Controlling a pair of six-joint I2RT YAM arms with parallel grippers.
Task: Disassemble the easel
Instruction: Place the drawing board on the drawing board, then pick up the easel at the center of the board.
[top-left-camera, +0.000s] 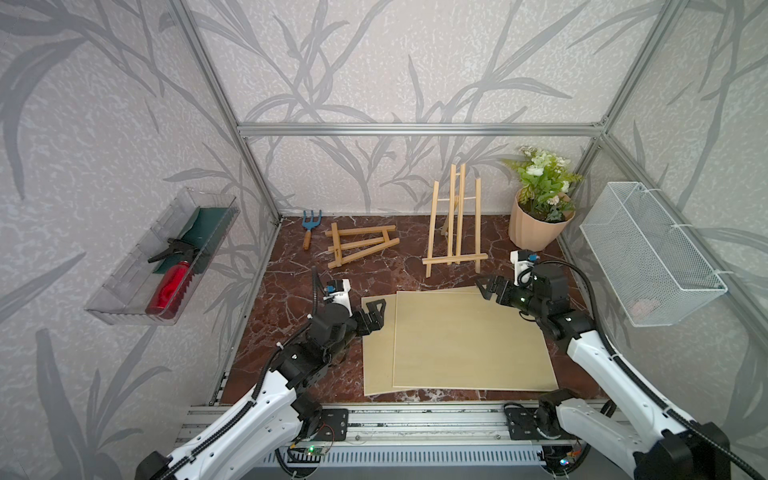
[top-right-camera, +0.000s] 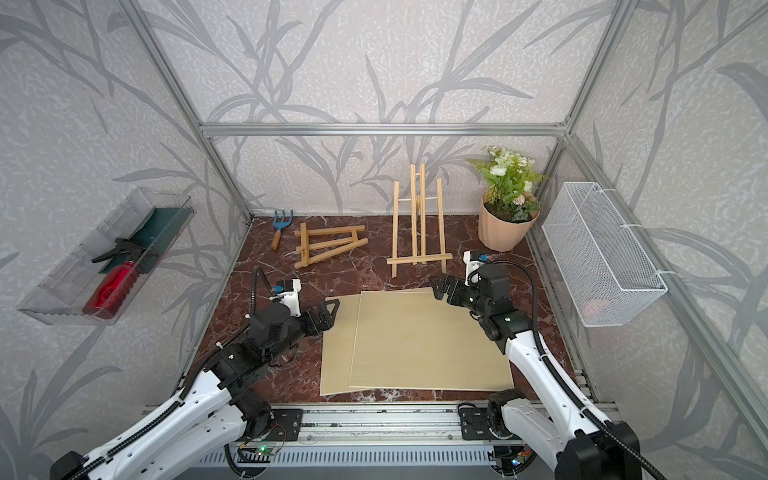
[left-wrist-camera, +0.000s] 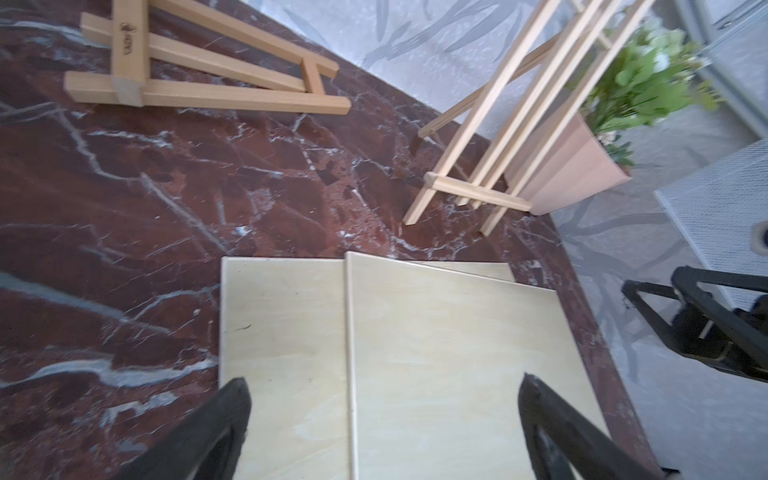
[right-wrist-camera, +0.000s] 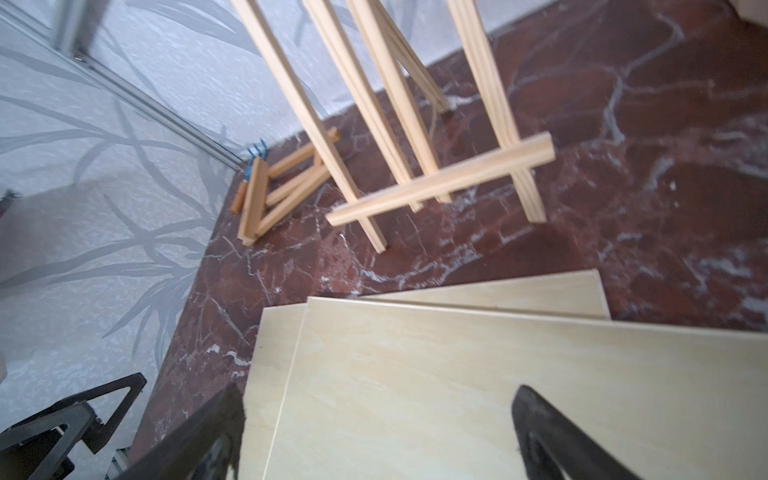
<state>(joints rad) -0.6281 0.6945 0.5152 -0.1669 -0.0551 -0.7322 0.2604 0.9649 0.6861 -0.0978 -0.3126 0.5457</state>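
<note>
With the left end effector (top-left-camera: 376, 311) and right end effector (top-left-camera: 486, 289) hanging open and empty, the easel (top-left-camera: 455, 259) stands upper centre-right near the pot (top-left-camera: 536, 230), where a one-sided grab could tip it over.

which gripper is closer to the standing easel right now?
Right. The right gripper is just in front of the standing easel; the left gripper is at the opposite edge of the boards, farther away.

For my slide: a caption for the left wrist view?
Open left gripper over two boards, with a standing easel and a flat easel on the table.
</note>
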